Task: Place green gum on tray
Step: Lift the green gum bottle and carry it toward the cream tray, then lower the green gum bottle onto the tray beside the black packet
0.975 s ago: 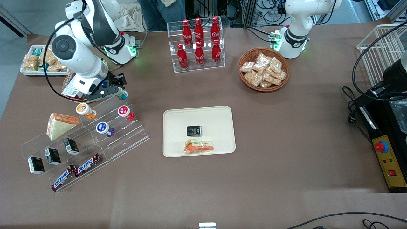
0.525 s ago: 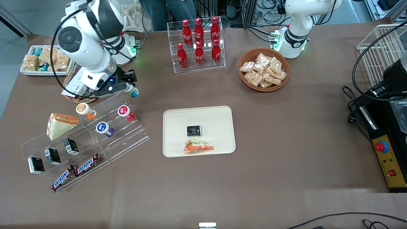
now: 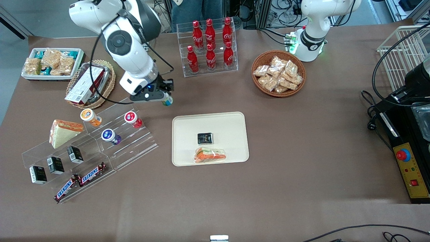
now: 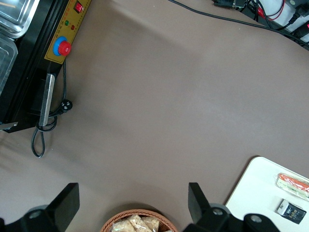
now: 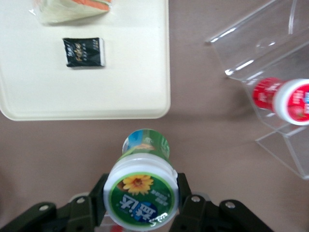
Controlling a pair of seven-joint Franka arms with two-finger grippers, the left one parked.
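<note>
My right gripper (image 3: 165, 98) is shut on the green gum (image 5: 141, 192), a small bottle with a white-rimmed green lid bearing a yellow flower. It holds the bottle above the brown table, between the clear acrylic shelf and the cream tray (image 3: 231, 121). In the front view only the bottle's lower end (image 3: 167, 101) shows under the fingers. The tray (image 5: 145, 72) lies just ahead of the bottle, nearer the front camera. A black packet (image 3: 205, 138) and a wrapped sandwich (image 3: 210, 155) lie on the tray.
The acrylic shelf (image 3: 134, 141) holds red-lidded (image 3: 131, 118), orange-lidded (image 3: 88, 115) and blue-lidded (image 3: 109, 135) bottles, a sandwich, small boxes and Snickers bars. A cola rack (image 3: 210, 47), a wicker snack basket (image 3: 278, 73), a white snack tray (image 3: 50, 62) and another basket (image 3: 89, 84) stand farther back.
My right gripper has carried the green gum away from the shelf's upper tier and sideways toward the tray, uncovering the basket with the box.
</note>
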